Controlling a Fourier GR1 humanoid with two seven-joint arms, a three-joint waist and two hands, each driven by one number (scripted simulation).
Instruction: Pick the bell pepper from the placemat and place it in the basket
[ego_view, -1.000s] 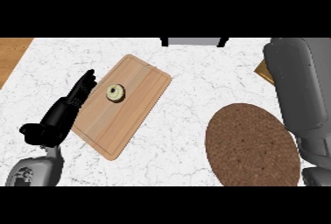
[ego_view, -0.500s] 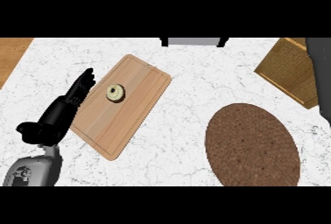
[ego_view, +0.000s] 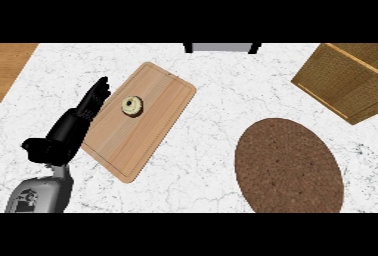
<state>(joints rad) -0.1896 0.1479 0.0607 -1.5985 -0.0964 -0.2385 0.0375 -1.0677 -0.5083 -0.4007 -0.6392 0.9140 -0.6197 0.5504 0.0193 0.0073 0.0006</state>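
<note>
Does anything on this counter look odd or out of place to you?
Yes: the brown oval placemat has nothing on it, and no bell pepper shows anywhere. The wooden cutting board lies askew, with a small round ring-shaped item on it. The left hand rests open at its edge. The basket is cut off at the corner.

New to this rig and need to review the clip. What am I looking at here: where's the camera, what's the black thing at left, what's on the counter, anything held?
One picture only, taken from the robot's head, looking steeply down at a white marble counter. The robot is a humanoid; the black shape is its left hand on a grey forearm, fingers straight, lying along the left edge of a wooden cutting board. It holds nothing. The right hand is out of view. A small round ring-shaped item, possibly a doughnut, sits on the board. To the right lie a brown oval placemat and, at the upper right corner, a woven basket. No bell pepper shows on the placemat.
</note>
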